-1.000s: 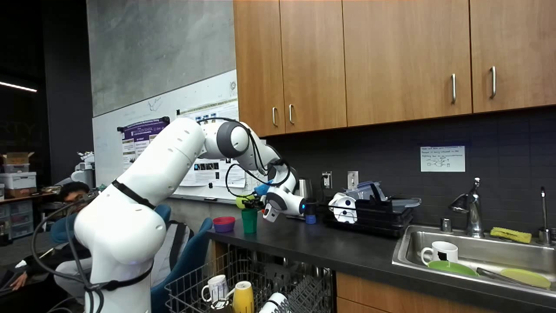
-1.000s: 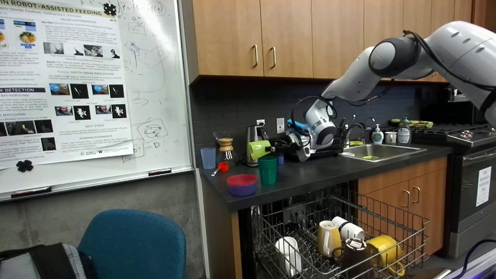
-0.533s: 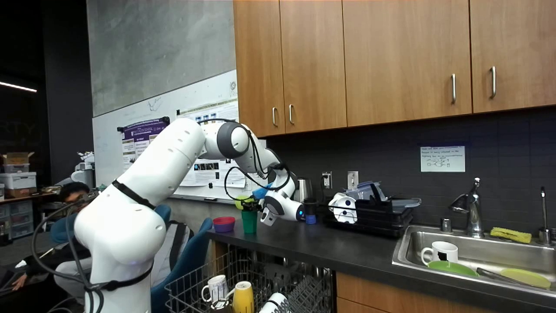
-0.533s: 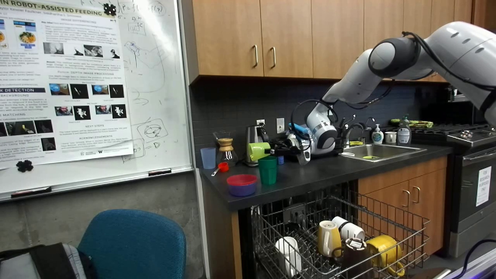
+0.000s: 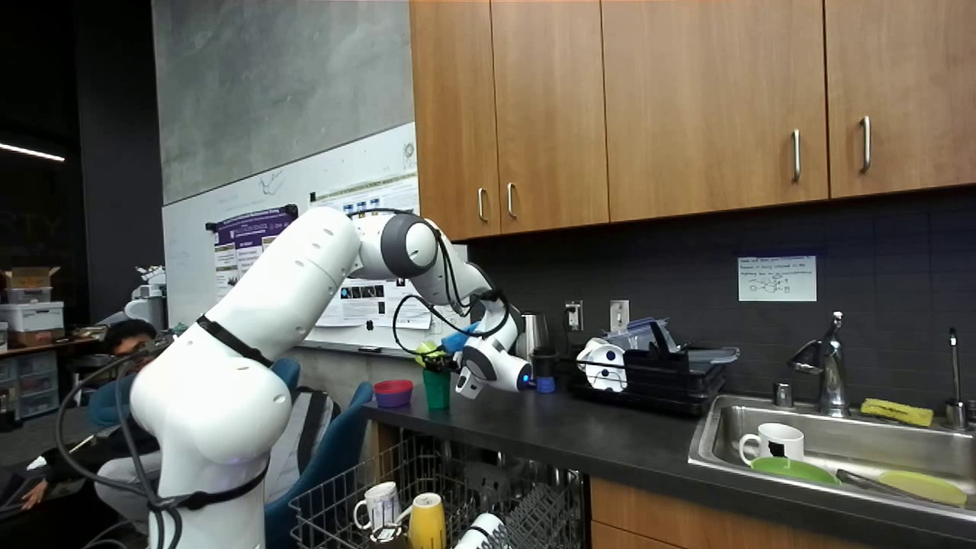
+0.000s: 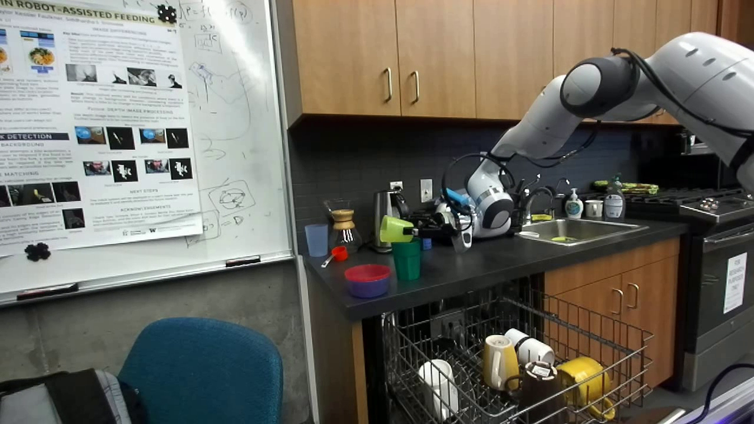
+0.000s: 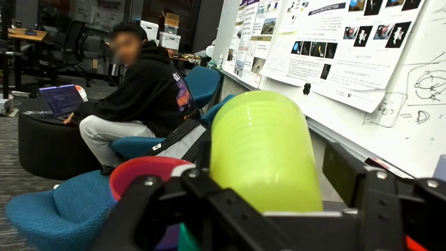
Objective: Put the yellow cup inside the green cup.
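Observation:
The yellow cup (image 6: 396,229), pale yellow-green, lies tilted over the top of the green cup in both exterior views, where it also shows at the gripper (image 5: 428,353). The green cup (image 6: 406,263) stands upright on the counter; it also shows in an exterior view (image 5: 437,390). In the wrist view the yellow cup (image 7: 264,153) lies between the fingers of my gripper (image 7: 273,164). A gap shows between the cup and the right finger, so the gripper is open around it. Only a sliver of the green cup (image 7: 187,240) shows there. Whether the two cups touch is unclear.
A red bowl (image 6: 367,272) sits on a purple bowl (image 6: 368,288) beside the green cup. A red measuring cup (image 6: 339,254), blue cup (image 6: 316,240), glass carafe (image 6: 345,235) and kettle (image 6: 384,221) stand behind. The dishwasher rack (image 6: 589,318) is pulled out below the counter.
The yellow cup has tipped from nearly level to a clearer tilt over the green cup. The gripper has moved slightly lower. The green cup has not visibly moved.

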`<move>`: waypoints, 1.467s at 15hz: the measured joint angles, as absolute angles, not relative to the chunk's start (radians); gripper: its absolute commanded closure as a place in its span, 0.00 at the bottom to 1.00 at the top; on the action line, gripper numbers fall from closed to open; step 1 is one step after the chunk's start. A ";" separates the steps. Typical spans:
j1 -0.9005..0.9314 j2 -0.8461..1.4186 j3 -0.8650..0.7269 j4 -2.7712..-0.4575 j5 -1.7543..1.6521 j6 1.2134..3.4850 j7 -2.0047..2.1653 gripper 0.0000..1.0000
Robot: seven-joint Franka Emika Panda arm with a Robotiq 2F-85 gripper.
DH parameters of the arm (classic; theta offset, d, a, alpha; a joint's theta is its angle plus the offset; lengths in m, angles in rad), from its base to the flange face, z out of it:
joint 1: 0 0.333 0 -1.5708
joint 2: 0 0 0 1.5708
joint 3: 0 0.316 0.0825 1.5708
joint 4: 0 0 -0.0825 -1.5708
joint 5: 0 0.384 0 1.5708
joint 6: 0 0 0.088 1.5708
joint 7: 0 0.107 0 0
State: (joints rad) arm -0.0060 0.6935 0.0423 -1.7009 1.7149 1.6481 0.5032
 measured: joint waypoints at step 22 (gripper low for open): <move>0.102 0.202 0.037 -1.760 1.132 1.538 0.463 0.00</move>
